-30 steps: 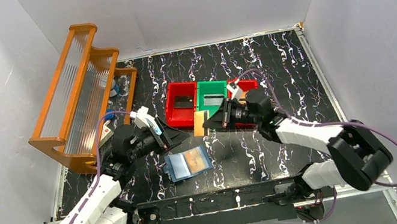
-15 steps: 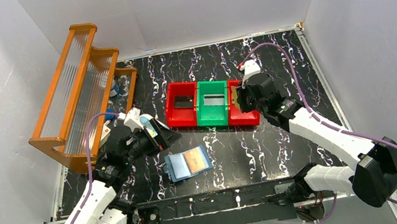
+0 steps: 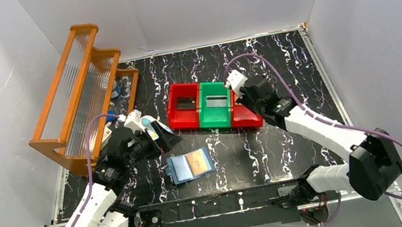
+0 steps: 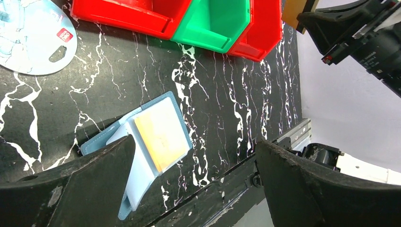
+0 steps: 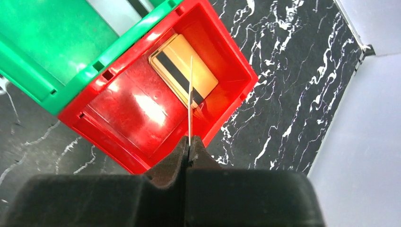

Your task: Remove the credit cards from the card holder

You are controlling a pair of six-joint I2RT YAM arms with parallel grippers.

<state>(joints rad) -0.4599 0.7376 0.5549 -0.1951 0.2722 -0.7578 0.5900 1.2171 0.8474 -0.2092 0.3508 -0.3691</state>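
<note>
While pinched edge-on, one credit card (image 4: 294,12) hangs above red bin (image 5: 123,113).

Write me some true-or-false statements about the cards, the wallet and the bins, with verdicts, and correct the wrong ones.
1. The right gripper pinches a thin card above the red bin at the right end of the row. True.
2. That red bin is empty. False: a tan card with a black stripe lies in it.
3. The left gripper is shut on the wallet. False: its jaws are wide open above the wallet and hold nothing.
4. The wallet lies open on the table with an orange card in it. True.
</note>
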